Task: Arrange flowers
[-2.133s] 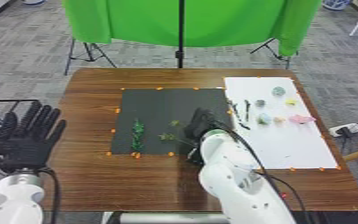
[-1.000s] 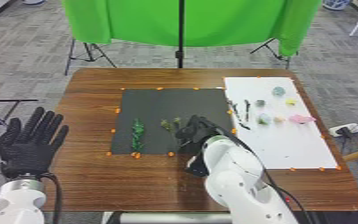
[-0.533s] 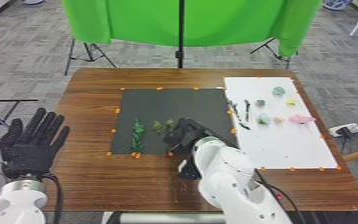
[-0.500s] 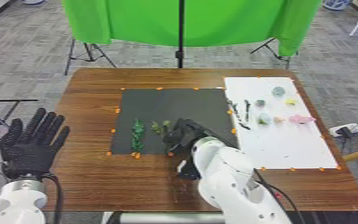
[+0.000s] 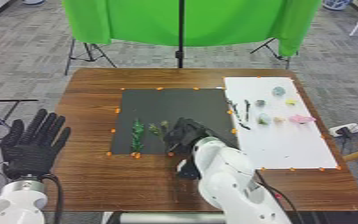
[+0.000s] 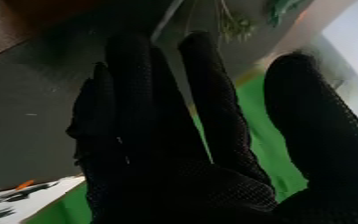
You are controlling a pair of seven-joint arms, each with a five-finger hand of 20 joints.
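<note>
Wood along your table's (image 5: pixel 88 107) left edge separates the black mat (image 5: pixel 171 102) from your open, empty left hand (image 5: pixel 30 154). Your right hand (image 5: pixel 186 136), fingers straight, grips nothing, near the olive sprigs (image 5: pixel 165 126).

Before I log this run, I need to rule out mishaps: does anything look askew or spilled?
Nothing stands out: the green sprig lies on the black mat, the pink flower on the white sheet.

Head view bright, white sheet (image 5: pixel 286 147) brightest; right wrist view dimmer
</note>
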